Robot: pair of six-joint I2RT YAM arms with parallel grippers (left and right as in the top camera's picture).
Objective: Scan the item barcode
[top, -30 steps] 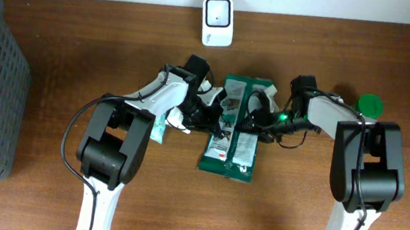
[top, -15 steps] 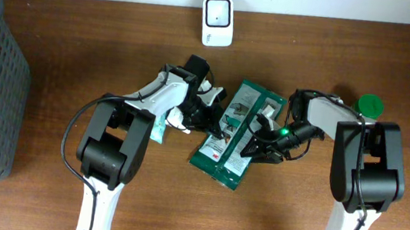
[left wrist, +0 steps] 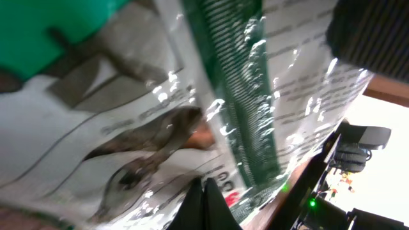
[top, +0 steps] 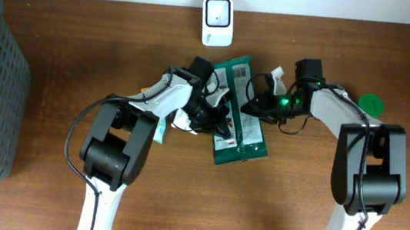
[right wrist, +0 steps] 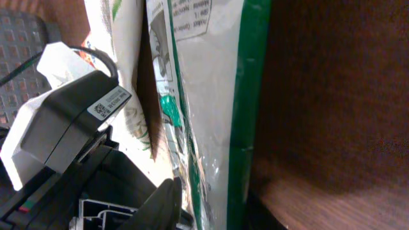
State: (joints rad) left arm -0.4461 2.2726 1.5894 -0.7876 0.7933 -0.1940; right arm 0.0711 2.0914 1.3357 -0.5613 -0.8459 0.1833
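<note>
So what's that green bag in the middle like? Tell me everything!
The green bag is a shiny, crinkly plastic packet, dark green with white panels of small print and a drawing. It lies on the wooden table, tilted a little, close to the white scanner. The left gripper meets its left side and the right gripper its top right edge; whether either pinches it is unclear.

Even light overhead, harsh and blurry close-ups
Overhead, the table [top: 43, 174] is evenly lit, with soft shadows. In the left wrist view the packet [left wrist: 128, 128] is out of focus and flecked with glare, with a blown-out white corner at lower right. The right wrist view sinks into deep shadow on its right side.
</note>
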